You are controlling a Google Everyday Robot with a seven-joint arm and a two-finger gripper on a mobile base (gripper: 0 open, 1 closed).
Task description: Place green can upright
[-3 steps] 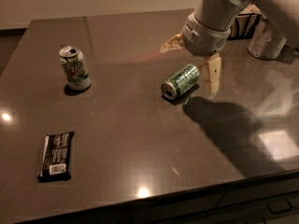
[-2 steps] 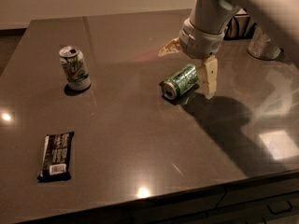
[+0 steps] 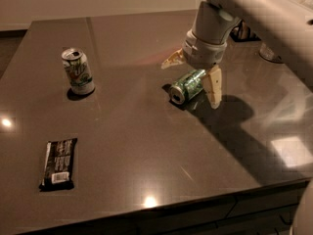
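The green can (image 3: 186,85) lies on its side on the dark table (image 3: 146,146), right of centre, with its silver top facing the front left. My gripper (image 3: 192,73) hangs just above it with the jaws open. One pale finger (image 3: 172,60) is behind the can and the other finger (image 3: 213,86) reaches down at its right end. The fingers straddle the can, and I see no grip on it.
A mostly white can with green lettering (image 3: 78,71) stands upright at the left. A dark snack bar (image 3: 58,163) lies near the front left edge. Other containers (image 3: 268,52) stand at the back right, partly hidden by my arm.
My gripper has moved slightly left and lower, closer around the lying green can. The can itself has not moved.
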